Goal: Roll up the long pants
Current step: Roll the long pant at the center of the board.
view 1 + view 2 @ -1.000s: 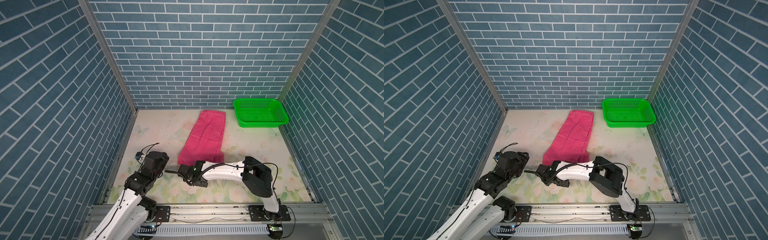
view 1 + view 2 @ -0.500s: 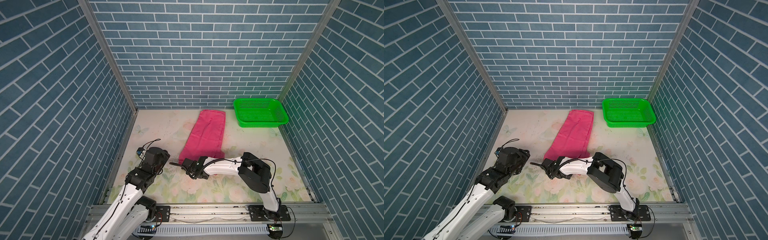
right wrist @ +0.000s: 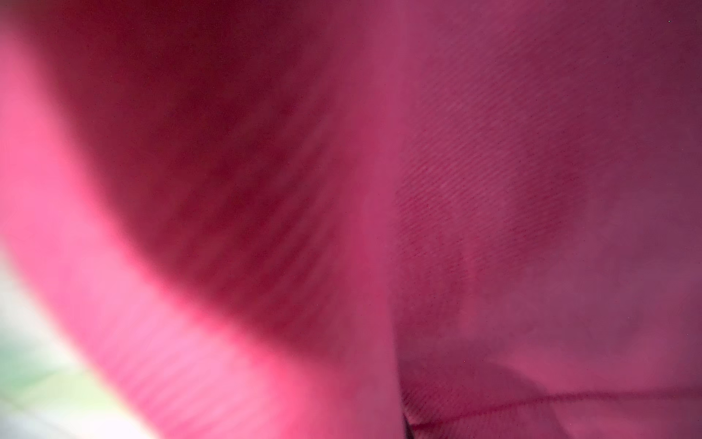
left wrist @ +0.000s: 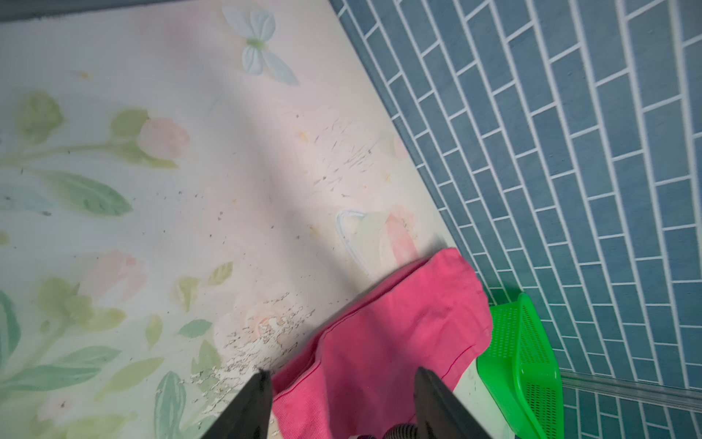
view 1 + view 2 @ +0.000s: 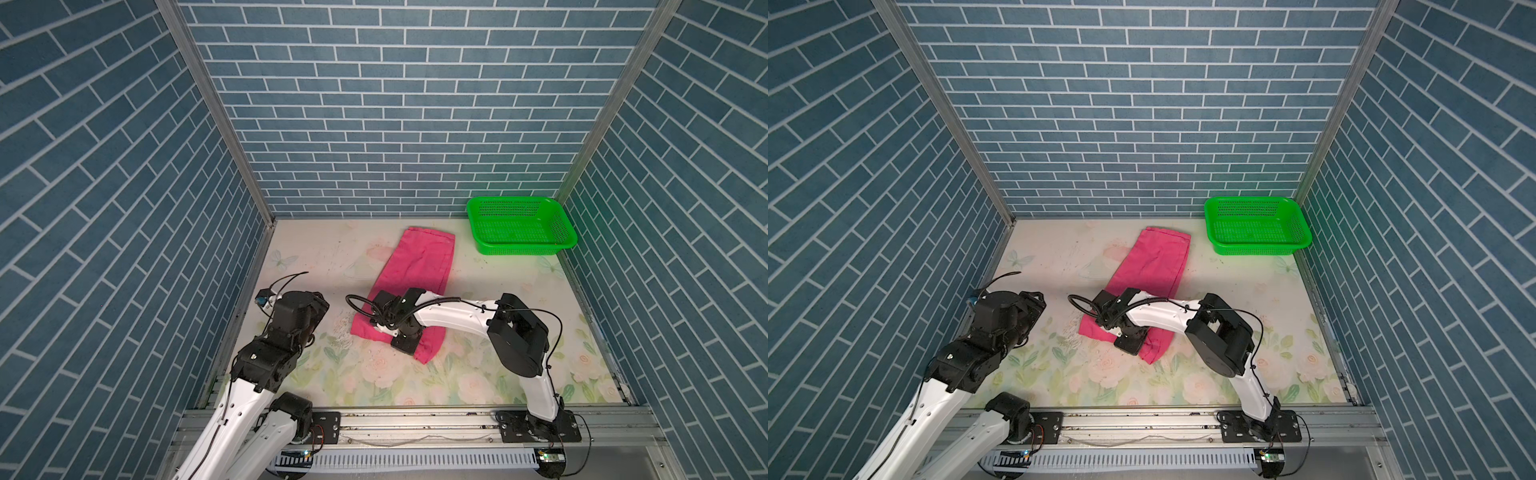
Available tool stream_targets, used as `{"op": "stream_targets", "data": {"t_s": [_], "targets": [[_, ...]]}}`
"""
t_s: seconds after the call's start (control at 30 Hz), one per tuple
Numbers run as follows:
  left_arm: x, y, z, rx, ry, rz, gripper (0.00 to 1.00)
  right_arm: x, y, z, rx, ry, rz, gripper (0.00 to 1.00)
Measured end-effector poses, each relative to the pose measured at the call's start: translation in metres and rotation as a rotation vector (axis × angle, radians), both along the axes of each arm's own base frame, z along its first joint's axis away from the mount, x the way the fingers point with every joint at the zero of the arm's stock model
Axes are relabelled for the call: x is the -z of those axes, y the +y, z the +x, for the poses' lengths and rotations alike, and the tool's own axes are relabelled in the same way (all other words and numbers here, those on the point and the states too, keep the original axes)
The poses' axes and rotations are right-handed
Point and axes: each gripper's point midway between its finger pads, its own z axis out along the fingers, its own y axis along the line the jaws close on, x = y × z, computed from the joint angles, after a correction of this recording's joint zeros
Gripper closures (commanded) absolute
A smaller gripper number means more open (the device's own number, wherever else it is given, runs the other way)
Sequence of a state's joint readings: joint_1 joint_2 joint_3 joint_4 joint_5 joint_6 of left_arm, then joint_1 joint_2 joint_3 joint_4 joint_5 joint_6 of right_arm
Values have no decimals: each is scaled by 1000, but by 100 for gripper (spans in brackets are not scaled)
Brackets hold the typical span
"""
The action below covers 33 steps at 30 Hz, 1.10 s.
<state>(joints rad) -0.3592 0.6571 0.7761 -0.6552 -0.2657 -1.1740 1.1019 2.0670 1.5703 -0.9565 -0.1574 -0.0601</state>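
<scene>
The long pants [image 5: 419,266] are bright pink cloth, folded into one long strip that runs from the back wall toward the front, seen in both top views [image 5: 1154,262]. My right gripper [image 5: 399,336] lies low on the strip's near end, shut on the cloth. Its near right corner [image 5: 422,359] sticks out past the gripper. Pink fabric [image 3: 342,190] fills the right wrist view and hides the fingers. My left gripper [image 4: 343,403] is open and holds nothing, hovering left of the pants' near end [image 4: 399,334].
A green mesh basket [image 5: 523,248] stands at the back right corner against the wall, just right of the pants' far end. Blue brick-pattern walls close in the left, back and right sides. The floral tabletop [image 5: 316,257] has flaked patches left of the pants.
My right gripper went from open to shut at the pants' near hem, and that end is drawn nearer the front. My left arm has risen a little.
</scene>
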Motion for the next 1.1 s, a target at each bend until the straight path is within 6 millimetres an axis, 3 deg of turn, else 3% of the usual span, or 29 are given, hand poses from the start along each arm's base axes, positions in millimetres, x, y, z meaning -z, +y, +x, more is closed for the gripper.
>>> {"op": "stream_targets", "data": {"t_s": [0.13,0.27,0.43,0.57,0.7,0.87,1.1], "targets": [[0,-1,2,19,11,29,35,-22,17,-37,31,301,103,100],[10,-5,4,47,42,43,35,-40,25,-51,99,537,183,100],[14,-13,4,104,45,53,35,-63,22,-28,266,759,307,100],[17,-26,3,178,13,19,36,-58,5,-8,409,872,344,100],[33,-35,-6,230,1,-33,37,-54,-1,8,487,915,365,100],[45,-41,-10,242,-18,-104,39,-47,1,6,493,931,355,100],[58,-54,1,246,-9,-150,38,-38,1,-2,475,908,309,100]]}}
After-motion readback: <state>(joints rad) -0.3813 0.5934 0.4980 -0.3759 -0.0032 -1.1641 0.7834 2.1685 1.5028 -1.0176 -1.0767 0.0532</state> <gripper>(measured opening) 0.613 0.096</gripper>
